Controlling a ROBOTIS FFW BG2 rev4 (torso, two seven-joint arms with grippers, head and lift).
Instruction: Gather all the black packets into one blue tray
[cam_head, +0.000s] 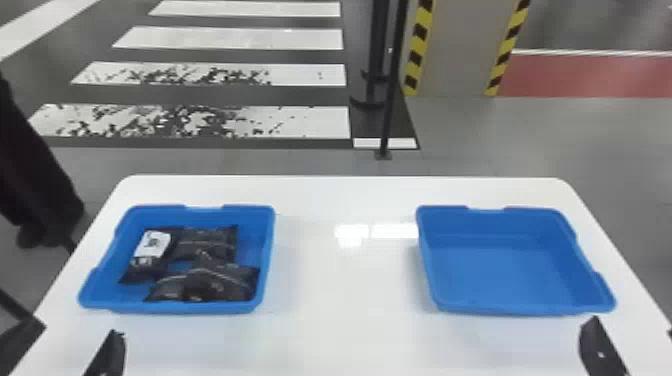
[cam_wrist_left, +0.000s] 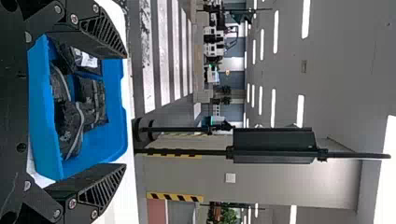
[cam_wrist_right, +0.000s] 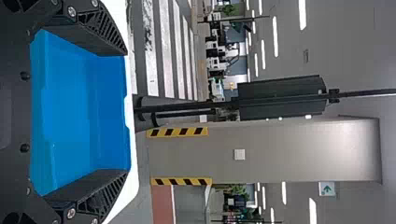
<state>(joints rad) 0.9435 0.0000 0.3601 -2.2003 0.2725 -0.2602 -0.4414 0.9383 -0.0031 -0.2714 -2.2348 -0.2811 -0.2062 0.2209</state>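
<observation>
My left gripper (cam_head: 75, 345) is open at the table's front left, on the near side of the left blue tray (cam_head: 97, 286). Several black packets (cam_head: 207, 243) lie in that tray, some overlapping near its front wall; one bears a white label (cam_head: 151, 243). The right blue tray (cam_head: 500, 275) has its bare bottom showing. My right gripper (cam_head: 635, 345) is open near that tray's front right corner. In the left wrist view, packets (cam_wrist_left: 92, 100) lie beyond the spread fingers of the left gripper (cam_wrist_left: 125, 111). The right gripper (cam_wrist_right: 127, 113) has nothing between its fingers, with the tray (cam_wrist_right: 70, 112) beyond.
Both trays stand on a white table (cam_head: 345, 285), a wide stretch of tabletop between them. Past the table's far edge a thin black pole (cam_head: 392, 80) stands on the floor, near a column with yellow and black striped edges (cam_head: 420, 32). A dark shape (cam_head: 35, 180) is at the far left.
</observation>
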